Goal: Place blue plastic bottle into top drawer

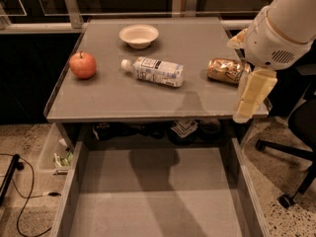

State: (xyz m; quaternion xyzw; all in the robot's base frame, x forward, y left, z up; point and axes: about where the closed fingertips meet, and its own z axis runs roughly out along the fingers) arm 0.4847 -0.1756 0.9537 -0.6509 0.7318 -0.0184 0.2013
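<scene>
Blue plastic bottle (153, 71) — on its side at centre frame on the tabletop (113, 100), top drawer (153, 206) open below, gripper (247, 107) at right edge, open — may roll off under a skewed pinch.

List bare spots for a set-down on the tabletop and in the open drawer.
Roomiest: the top drawer, floor bare wall to wall. On the tabletop, a free strip runs along the front edge, before apple and blue plastic bottle. Crowded: the middle row through the gold can, bowl behind. The gripper hangs by the front right corner.
</scene>
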